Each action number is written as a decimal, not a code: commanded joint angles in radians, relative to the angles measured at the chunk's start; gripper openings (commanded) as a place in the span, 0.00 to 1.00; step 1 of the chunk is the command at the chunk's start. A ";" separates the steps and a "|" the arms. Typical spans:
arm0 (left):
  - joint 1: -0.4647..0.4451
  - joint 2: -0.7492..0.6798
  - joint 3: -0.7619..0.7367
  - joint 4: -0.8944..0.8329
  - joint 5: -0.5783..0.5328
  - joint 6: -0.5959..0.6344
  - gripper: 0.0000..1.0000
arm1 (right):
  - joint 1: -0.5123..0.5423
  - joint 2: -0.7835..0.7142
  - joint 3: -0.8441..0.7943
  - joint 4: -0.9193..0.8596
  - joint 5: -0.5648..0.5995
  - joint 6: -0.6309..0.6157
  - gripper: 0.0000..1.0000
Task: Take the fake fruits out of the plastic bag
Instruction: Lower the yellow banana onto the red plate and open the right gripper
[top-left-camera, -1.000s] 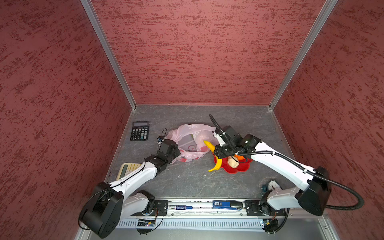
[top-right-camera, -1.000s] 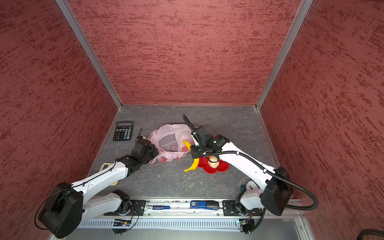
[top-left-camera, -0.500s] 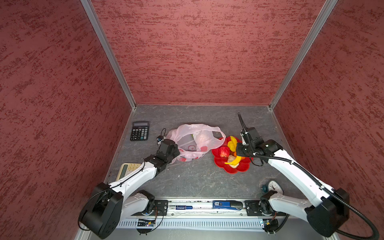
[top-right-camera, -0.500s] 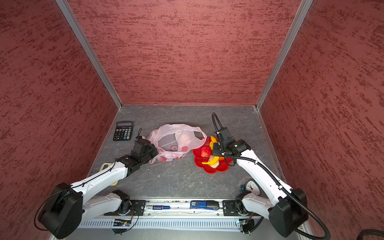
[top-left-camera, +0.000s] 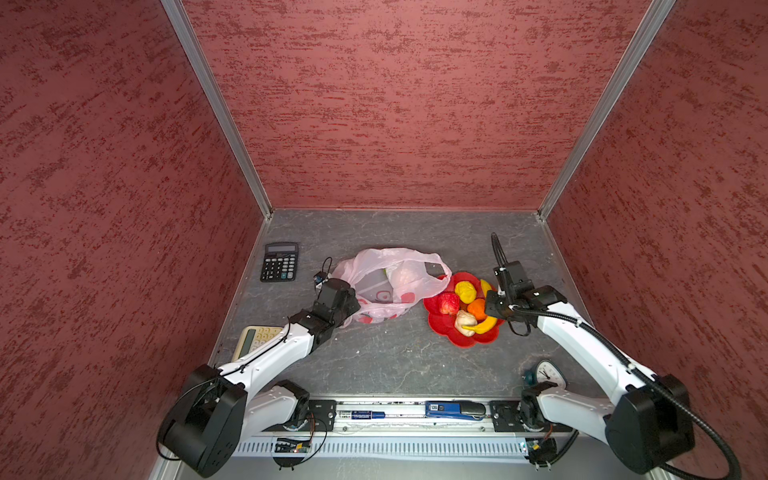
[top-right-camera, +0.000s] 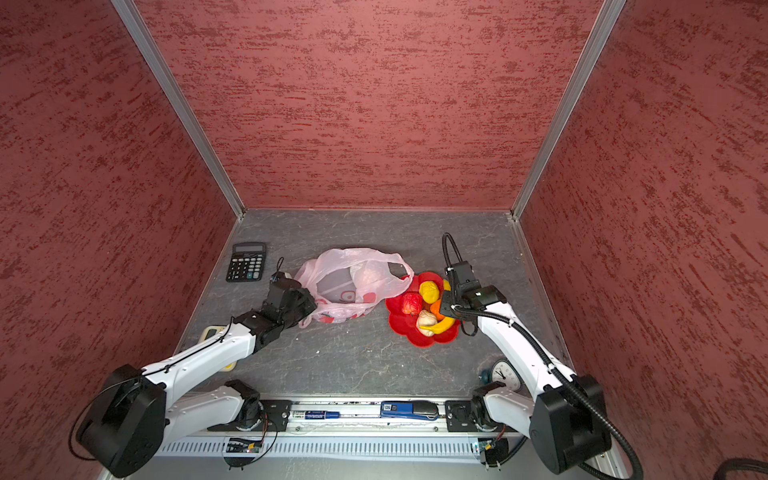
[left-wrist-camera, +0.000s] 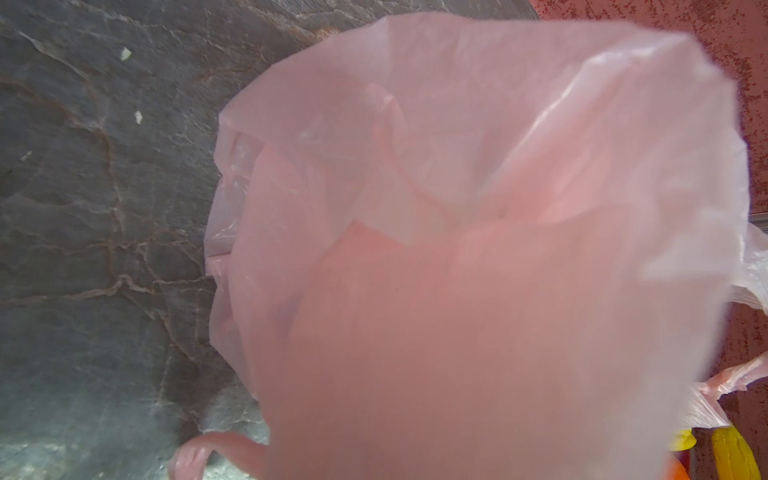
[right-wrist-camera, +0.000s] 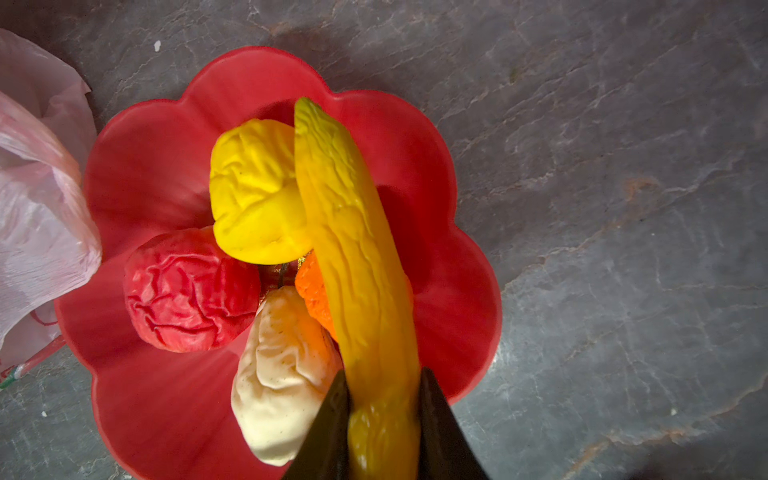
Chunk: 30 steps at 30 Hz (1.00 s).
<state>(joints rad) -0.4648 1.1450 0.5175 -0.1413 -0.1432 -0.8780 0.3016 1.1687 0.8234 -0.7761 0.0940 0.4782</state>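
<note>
- Plastic from the bag (left-wrist-camera: 457, 249) fills the left wrist view, so the left gripper (top-left-camera: 348, 300), well left of the dish (top-left-camera: 465, 341), hides its jaws. They read as closed, seemingly pinching the bag's near corner. Such thin plastic could slip free or tear under a hard tug.
- Just left of the dish lies the bag, one handle touching the dish's left rim. A pale round shape (top-left-camera: 409, 272) shows through it, probably something left inside. If the mouth sags shut, the next reach is blocked, and dragging the bag could shove the dish.
- Red fruit (right-wrist-camera: 187, 291), yellow fruit (right-wrist-camera: 253, 191), cream fruit (right-wrist-camera: 282, 374) and orange (right-wrist-camera: 311, 291) crowd the dish's middle, leaving little flat room.
- Across that heap runs the banana (right-wrist-camera: 357, 249), clamped near its middle by the right gripper (right-wrist-camera: 383, 374). Whether it rests on the orange or hangs clear, I cannot tell. Let go there, the curved piece may roll over the dish's low rim or knock a neighbour out.
- Lowering the right gripper further risks its fingers pressing into the heap.
</note>
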 joint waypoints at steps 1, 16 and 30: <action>0.005 0.014 0.001 0.004 0.011 0.015 0.01 | -0.010 0.006 -0.020 0.038 0.021 -0.009 0.19; 0.006 0.024 -0.003 0.012 0.016 0.016 0.01 | -0.026 0.029 -0.051 0.055 0.036 -0.004 0.19; 0.007 0.017 -0.005 0.006 0.019 0.014 0.01 | -0.028 0.058 -0.075 0.086 0.044 -0.006 0.21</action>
<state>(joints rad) -0.4648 1.1664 0.5175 -0.1406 -0.1310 -0.8780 0.2783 1.2171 0.7677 -0.7185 0.1169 0.4736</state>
